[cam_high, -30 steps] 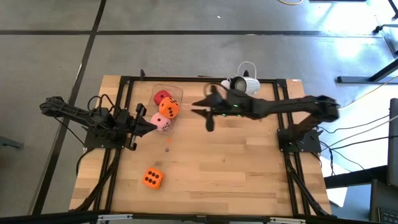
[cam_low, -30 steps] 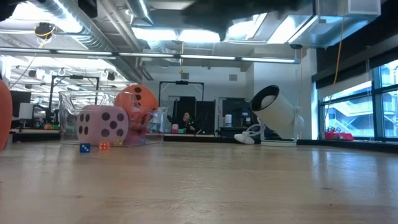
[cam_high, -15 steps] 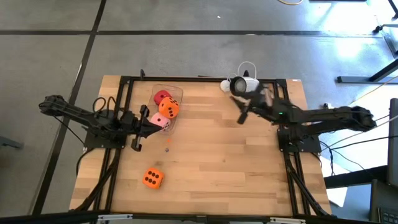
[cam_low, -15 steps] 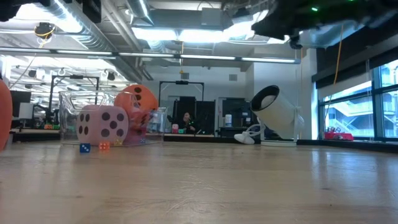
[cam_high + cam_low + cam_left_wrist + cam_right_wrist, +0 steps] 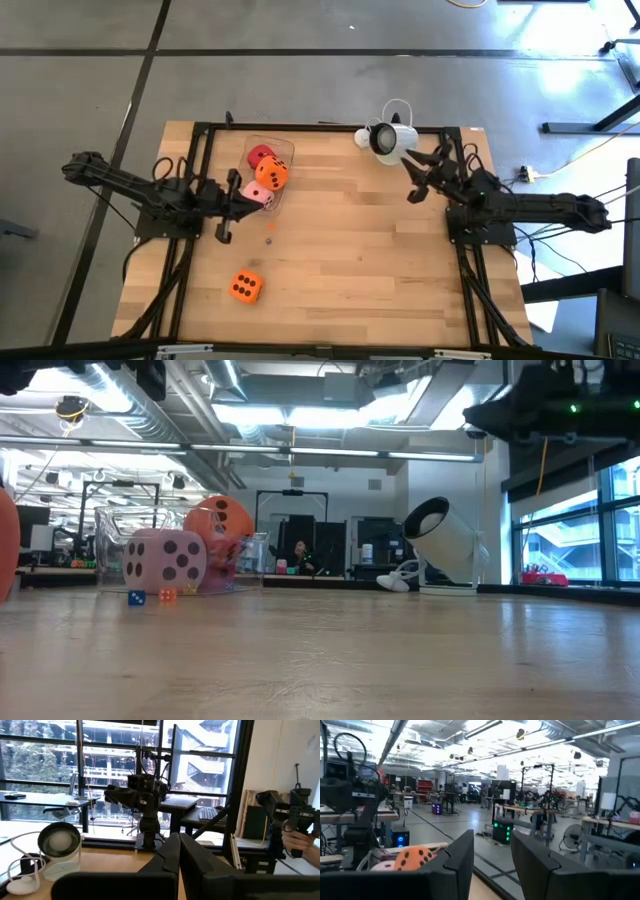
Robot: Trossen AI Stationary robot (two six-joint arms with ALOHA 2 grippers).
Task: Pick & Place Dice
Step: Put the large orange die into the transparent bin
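Observation:
A red die [image 5: 261,156] and an orange die [image 5: 271,173] lie in a clear container [image 5: 285,150] at the table's far left. A pink die [image 5: 260,196] sits at the container's near end. A second orange die [image 5: 245,287] rests on the table near the front. My left gripper [image 5: 234,195] is shut and empty just left of the pink die. My right gripper [image 5: 416,180] is open and empty at the far right, above the table. In the right wrist view [image 5: 492,855] it faces out across the room, with the orange die [image 5: 415,857] at the lower left.
A white round device [image 5: 390,137] with a cable stands at the far edge, close to my right gripper. Two tiny dice [image 5: 135,597] lie on the table near the container. The low-view camera sits by the near orange die [image 5: 5,545].
My right arm has pulled back from beside the container, going toward the table's right edge and folding in over its base. The dice have stayed where they were.

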